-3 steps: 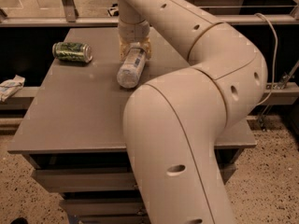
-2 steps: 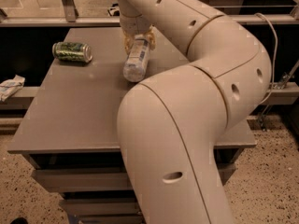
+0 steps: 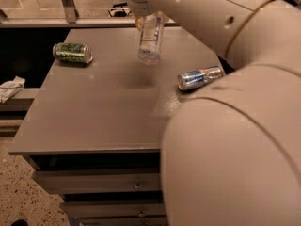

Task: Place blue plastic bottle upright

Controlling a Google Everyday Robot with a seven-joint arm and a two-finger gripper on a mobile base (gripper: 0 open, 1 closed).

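The blue plastic bottle (image 3: 150, 37) is clear and hangs tilted in the air above the back middle of the grey table (image 3: 94, 112). Its rounded lower end points down, clear of the surface, with a faint shadow beneath it. My gripper (image 3: 145, 17) is shut on the bottle's upper part and holds it from above. The bottle's top end is hidden by the gripper. My large beige arm fills the right side and top of the view.
A green can (image 3: 73, 53) lies on its side at the table's back left. A blue-and-silver can (image 3: 200, 77) lies on its side at the right, next to my arm. A white crumpled thing (image 3: 10, 88) lies off the table's left. Drawers (image 3: 136, 186) sit under the front edge.
The bottle has gone from lying tilted on the table to hanging at a steeper tilt, lifted clear of the surface. My arm has shifted, uncovering the blue-and-silver can.
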